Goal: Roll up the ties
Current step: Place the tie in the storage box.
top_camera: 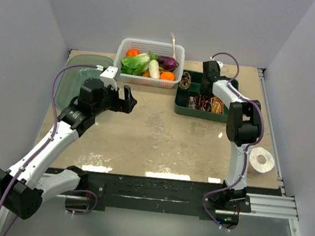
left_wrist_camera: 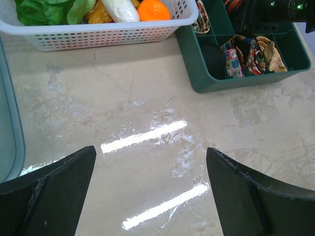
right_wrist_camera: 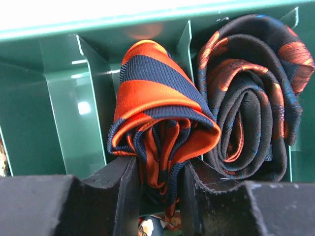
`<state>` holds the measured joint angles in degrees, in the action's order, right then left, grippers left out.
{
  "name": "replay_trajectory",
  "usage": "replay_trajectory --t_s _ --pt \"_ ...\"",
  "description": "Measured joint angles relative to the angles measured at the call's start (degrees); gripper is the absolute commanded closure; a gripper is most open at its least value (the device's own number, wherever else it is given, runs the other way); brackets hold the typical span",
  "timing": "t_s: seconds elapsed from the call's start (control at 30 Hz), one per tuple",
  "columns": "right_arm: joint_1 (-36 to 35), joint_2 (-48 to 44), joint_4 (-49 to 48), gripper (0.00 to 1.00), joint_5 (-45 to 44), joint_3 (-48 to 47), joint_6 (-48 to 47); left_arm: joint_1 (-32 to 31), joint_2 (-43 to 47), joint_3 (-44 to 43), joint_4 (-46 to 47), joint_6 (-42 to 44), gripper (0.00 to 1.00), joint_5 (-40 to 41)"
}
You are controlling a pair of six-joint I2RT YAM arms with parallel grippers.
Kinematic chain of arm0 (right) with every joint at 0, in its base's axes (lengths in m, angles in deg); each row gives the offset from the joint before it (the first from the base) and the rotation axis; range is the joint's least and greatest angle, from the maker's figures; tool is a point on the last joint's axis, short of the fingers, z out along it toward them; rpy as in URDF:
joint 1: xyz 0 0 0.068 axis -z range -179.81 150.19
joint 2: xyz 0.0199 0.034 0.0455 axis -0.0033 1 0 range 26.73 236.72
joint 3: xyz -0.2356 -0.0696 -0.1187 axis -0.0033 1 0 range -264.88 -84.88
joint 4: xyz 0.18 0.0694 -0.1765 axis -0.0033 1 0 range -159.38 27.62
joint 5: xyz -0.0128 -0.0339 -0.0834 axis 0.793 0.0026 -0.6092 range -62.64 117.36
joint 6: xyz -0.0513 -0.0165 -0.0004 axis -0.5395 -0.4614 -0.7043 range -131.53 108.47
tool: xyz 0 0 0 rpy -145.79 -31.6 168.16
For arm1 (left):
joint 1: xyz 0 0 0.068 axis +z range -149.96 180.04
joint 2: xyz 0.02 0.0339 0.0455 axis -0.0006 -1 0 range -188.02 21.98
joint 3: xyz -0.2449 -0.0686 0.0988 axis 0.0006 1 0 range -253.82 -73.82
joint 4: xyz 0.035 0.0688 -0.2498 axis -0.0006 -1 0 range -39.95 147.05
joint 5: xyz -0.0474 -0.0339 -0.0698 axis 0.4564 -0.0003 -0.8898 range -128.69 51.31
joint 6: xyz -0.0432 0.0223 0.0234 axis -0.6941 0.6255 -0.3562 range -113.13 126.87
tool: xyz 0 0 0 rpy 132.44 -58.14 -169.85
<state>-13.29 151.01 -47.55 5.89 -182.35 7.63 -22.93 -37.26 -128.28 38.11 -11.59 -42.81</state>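
Orange-red and navy striped fabric tie (right_wrist_camera: 162, 103), coiled into a roll, is pinched between the jaws of the right tool (right_wrist_camera: 160, 179). It sits inside a far compartment of the dark green plastic divided tray (right_wrist_camera: 64, 123), just beside a dark rolled tie with orange figures (right_wrist_camera: 251, 98) across a divider, while the tray's near compartments hold more patterned rolled ties (left_wrist_camera: 246, 54). Left tool (left_wrist_camera: 150, 155) hangs with its jaws spread wide above the beige marbled desk (left_wrist_camera: 147, 98), apart from the tray and the white lattice basket of vegetables (left_wrist_camera: 98, 34).
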Motion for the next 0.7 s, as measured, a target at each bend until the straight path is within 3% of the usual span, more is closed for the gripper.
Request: replay_trajectory --t_s 0.23,0.43,0.7 --pt "0.0 0.1 4.0 0.98 2.8 -1.7 -0.8 0.0 0.0 0.0 0.0 0.0 0.0 -0.1" --pt "0.2 1.9 7.3 0.79 4.1 -4.9 -1.4 0.0 0.0 0.0 0.0 0.0 0.0 -0.1" --pt "0.4 1.7 7.5 0.44 4.9 -5.3 -1.9 0.0 0.0 0.0 0.0 0.0 0.0 -0.1"
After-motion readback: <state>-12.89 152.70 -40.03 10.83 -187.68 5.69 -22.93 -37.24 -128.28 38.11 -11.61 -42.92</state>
